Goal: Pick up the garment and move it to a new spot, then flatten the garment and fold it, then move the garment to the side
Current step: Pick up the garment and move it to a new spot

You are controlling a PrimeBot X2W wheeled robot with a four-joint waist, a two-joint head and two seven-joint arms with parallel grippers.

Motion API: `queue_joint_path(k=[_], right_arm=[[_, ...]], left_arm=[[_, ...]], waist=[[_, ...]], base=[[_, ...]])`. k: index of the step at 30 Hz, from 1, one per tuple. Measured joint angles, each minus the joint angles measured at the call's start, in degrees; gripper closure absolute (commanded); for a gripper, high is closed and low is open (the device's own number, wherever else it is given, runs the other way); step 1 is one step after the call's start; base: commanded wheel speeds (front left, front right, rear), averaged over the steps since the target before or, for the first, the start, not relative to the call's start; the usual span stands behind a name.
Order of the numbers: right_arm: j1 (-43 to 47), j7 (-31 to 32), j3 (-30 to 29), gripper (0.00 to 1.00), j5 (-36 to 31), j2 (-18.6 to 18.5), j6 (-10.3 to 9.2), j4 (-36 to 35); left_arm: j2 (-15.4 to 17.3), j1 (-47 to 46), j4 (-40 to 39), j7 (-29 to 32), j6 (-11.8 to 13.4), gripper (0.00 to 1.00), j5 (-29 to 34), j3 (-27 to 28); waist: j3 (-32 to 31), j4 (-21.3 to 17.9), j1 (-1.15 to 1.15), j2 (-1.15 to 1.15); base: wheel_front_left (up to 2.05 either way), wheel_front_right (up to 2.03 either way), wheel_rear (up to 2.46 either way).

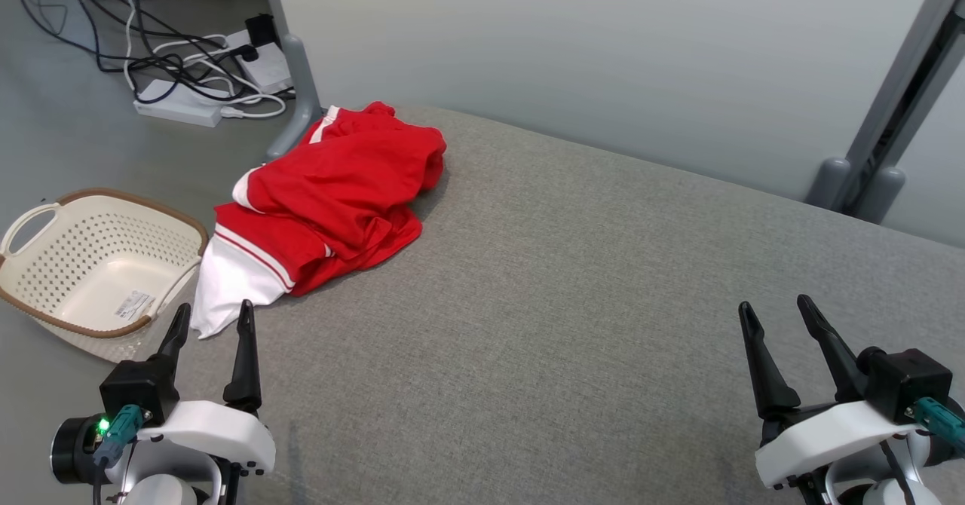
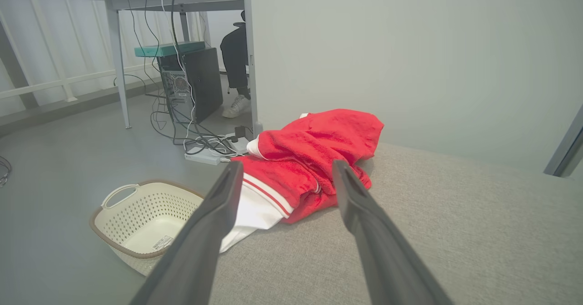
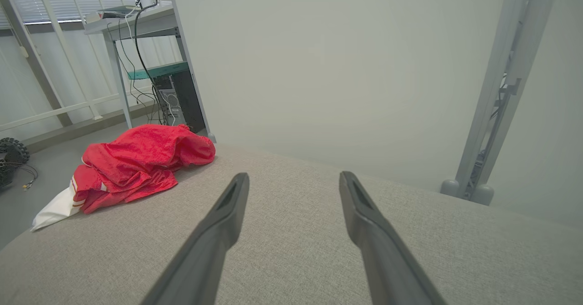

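A grey table (image 1: pixel 565 279) carries the red-and-white garment (image 1: pixel 332 196), crumpled at its far left corner, white part at the left edge. A basket (image 1: pixel 151 205) stands on the floor just beside. The left gripper (image 1: pixel 214 307) hovers near the garment, fingers pointing toward it, jaws open and empty. The right gripper (image 1: pixel 774 301) hovers well apart, fingers tilted left, jaws open, empty.

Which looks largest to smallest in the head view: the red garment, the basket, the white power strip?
1. red garment
2. basket, not far behind; it sits lower and farther from the camera, so its true size is unsure
3. white power strip, clearly smallest
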Motion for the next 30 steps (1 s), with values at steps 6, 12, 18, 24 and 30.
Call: queue_joint_path(k=[6, 12, 18, 24, 30], right_arm=[[-0.22, -0.14, 0.33, 0.0, 0.0, -0.07, 0.0, 0.19], [-0.23, -0.15, 0.35, 0.0, 0.22, -0.29, 0.0, 0.31], [-0.25, -0.38, 0.25, 0.0, 0.23, -0.36, 0.0, 0.31], [-0.27, -0.38, 0.18, 0.0, 0.23, -0.44, 0.0, 0.3], [-0.98, -0.04, 0.49, 0.0, 0.0, -0.46, 0.0, -0.45]], left_arm=[[0.1, 0.01, 0.04, -0.25, 0.1, 0.0, -0.41, -0.05], [-0.02, -0.02, 0.15, -0.35, 0.2, 0.0, -0.6, -0.18], [-0.07, -0.09, 0.27, -0.45, 0.38, 0.0, -0.9, -0.41], [-0.05, -1.37, -0.05, -0.42, 0.59, 0.0, -1.51, -0.36], [0.34, -5.54, -3.18, 1.12, 1.1, 0.0, -1.61, -0.25]], waist=[[0.17, 1.47, 0.0, 0.0], [0.28, 1.38, 0.0, 0.0], [0.29, 1.3, 0.0, 0.0], [0.38, 1.33, 0.0, 0.0], [1.25, 0.83, 0.0, 0.0]], base=[[0.0, 0.0, 0.0], [0.0, 0.0, 0.0], [0.0, 0.0, 0.0], [0.0, 0.0, 0.0], [0.0, 0.0, 0.0]])
